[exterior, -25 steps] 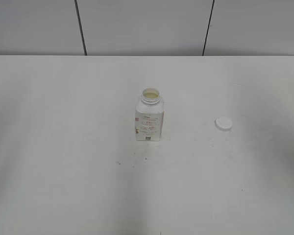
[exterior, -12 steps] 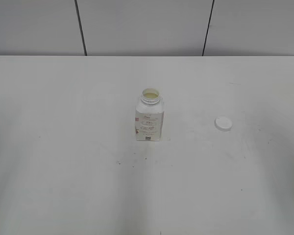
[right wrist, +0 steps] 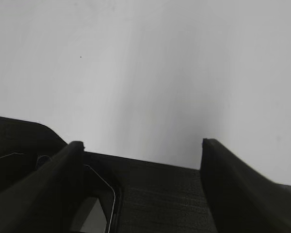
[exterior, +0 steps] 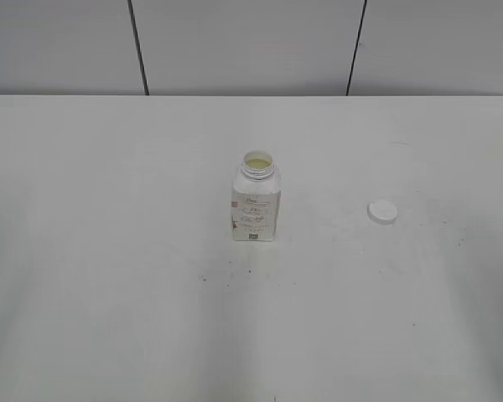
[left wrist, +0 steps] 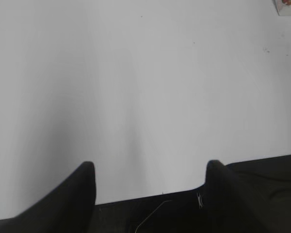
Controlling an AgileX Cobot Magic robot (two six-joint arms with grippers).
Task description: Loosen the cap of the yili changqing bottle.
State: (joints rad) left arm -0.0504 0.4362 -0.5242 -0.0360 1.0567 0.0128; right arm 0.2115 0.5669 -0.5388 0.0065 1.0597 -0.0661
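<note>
The yili changqing bottle (exterior: 256,203) stands upright at the table's middle, its neck open with pale liquid showing inside. Its bottom corner shows at the top right of the left wrist view (left wrist: 287,7). The white cap (exterior: 383,211) lies flat on the table to the bottle's right, apart from it. Neither gripper shows in the exterior view. My left gripper (left wrist: 149,167) is open and empty over bare table. My right gripper (right wrist: 141,145) is open and empty over bare table, with the table's dark front edge under it.
The white table (exterior: 109,276) carries a few small dark specks in front of the bottle. A grey panelled wall (exterior: 243,46) runs behind the table's far edge.
The faint shadows near the table's right and left edges have faded. The bottle and the cap have not moved.
</note>
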